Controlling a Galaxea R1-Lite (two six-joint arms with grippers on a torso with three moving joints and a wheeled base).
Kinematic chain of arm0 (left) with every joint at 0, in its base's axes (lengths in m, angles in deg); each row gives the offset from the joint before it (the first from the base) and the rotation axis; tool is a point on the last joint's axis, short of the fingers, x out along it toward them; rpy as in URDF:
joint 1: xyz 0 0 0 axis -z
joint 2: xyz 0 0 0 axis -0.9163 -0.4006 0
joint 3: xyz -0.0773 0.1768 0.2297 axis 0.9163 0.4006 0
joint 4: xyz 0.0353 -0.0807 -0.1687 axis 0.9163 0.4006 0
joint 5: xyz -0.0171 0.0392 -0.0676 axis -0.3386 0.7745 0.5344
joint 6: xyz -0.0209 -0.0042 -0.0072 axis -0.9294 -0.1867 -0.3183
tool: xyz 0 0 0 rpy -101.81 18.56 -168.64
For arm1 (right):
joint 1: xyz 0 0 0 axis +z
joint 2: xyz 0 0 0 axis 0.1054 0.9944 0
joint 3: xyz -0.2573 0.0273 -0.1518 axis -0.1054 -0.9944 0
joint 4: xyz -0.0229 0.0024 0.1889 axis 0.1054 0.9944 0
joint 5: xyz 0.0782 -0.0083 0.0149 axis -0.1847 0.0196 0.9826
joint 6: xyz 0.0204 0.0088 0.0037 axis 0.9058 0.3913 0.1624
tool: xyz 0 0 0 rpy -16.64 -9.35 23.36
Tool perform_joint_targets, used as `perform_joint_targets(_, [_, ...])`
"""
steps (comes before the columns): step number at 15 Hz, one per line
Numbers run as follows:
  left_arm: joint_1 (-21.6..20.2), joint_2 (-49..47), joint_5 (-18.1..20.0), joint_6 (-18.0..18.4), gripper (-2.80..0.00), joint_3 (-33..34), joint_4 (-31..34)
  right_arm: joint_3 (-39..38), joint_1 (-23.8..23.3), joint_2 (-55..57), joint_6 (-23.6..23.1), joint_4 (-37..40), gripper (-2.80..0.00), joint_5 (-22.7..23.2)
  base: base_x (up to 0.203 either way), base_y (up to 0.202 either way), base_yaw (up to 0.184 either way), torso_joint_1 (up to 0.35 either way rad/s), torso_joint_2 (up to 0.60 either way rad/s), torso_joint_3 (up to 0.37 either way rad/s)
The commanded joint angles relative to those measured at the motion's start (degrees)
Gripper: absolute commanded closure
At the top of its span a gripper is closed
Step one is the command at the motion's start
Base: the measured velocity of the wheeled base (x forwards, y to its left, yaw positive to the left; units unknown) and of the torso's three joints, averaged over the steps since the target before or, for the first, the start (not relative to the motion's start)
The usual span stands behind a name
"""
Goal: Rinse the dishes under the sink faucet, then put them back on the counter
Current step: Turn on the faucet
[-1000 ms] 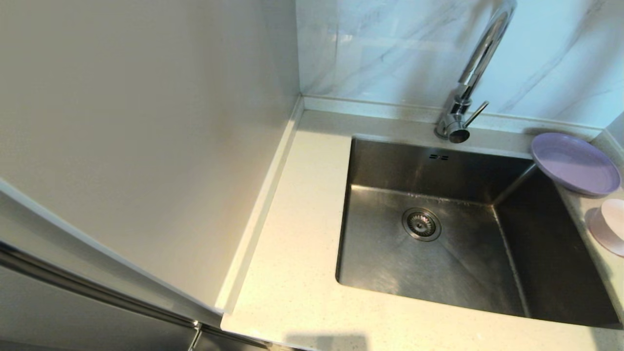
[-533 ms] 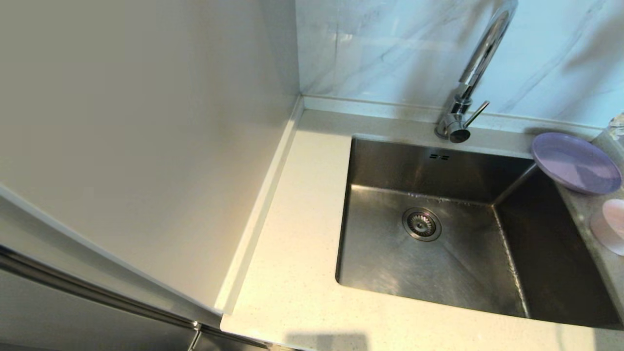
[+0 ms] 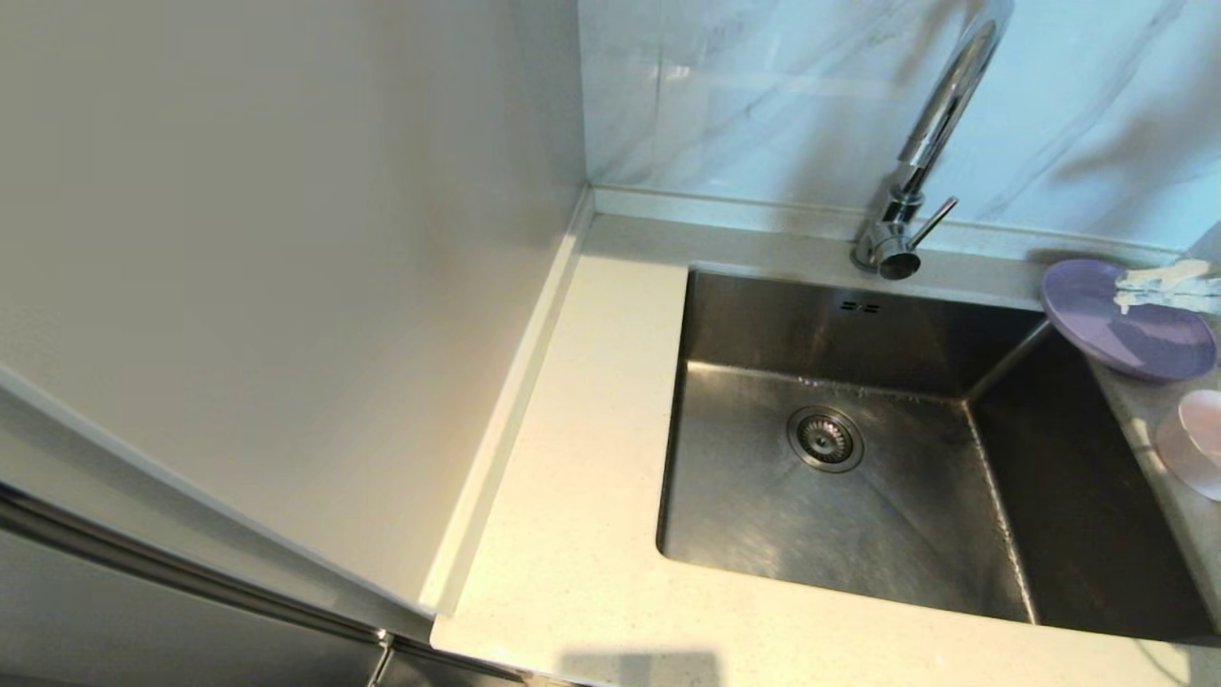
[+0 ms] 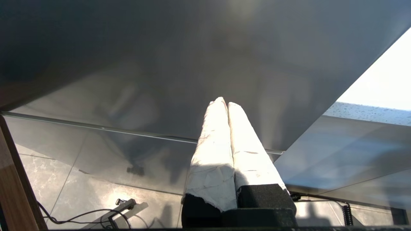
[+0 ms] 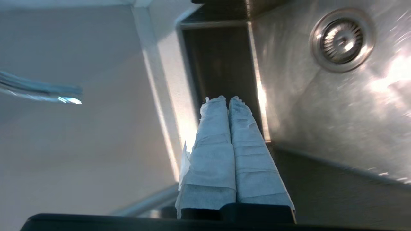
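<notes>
The lavender plate [image 3: 1116, 334] lies on the counter [image 3: 572, 534] at the basin's far right corner. The pale pink bowl [image 3: 1192, 441] sits just in front of it at the right edge. My right gripper [image 3: 1122, 289] reaches in from the right, its tape-wrapped fingers shut and empty just above the plate's far side. In the right wrist view that gripper [image 5: 224, 99] points across the steel basin [image 5: 321, 106]. The chrome faucet [image 3: 918, 157] stands behind the basin, with no water showing. My left gripper [image 4: 224, 102] is shut, parked low beside a grey cabinet panel.
The square steel basin [image 3: 734, 515] with its drain [image 3: 825, 439] fills the middle. A tall plain side panel [image 3: 286, 286] walls off the left. Marbled wall tiles [image 3: 763, 95] rise behind the counter's raised back edge. Open counter lies left of the basin.
My right gripper has come into the head view from the right edge and now hangs over the plate. Its shadow has spread over the right counter. Plate and bowl have not moved.
</notes>
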Motion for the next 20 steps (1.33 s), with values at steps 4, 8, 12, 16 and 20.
perform_joint_targets(4, [0.0, 0.0, 0.0, 0.0, 0.00, 0.0, 0.0, 0.0, 0.0, 1.5, -22.7, 4.5, 0.00, -8.5, 0.000, 0.000, 0.000, 0.000, 0.00, 0.000])
perform_joint_targets(8, [0.0, 0.0, 0.0, 0.0, 0.00, 0.0, 0.0, -0.1, -0.2, 0.7, -22.7, 6.3, 0.00, -20.7, 0.000, 0.000, 0.000, 0.000, 0.00, 0.000])
perform_joint_targets(12, [0.0, 0.0, 0.0, 0.0, 0.00, 0.0, 0.0, -0.1, -0.3, -0.9, -22.2, 16.1, 0.00, -20.8, 0.000, 0.000, 0.000, 0.000, 0.00, 0.000])
perform_joint_targets(16, [0.0, 0.0, 0.0, 0.0, 0.00, 0.0, 0.0, -0.3, -0.3, -0.8, -21.3, 25.3, 0.00, -20.1, 0.000, 0.000, 0.000, 0.000, 0.00, 0.000])
perform_joint_targets(20, [0.0, 0.0, 0.0, 0.0, 0.00, 0.0, 0.0, -0.3, -0.3, -0.5, -25.9, 23.5, 0.00, -18.8, 0.000, 0.000, 0.000, 0.000, 0.00, 0.000])
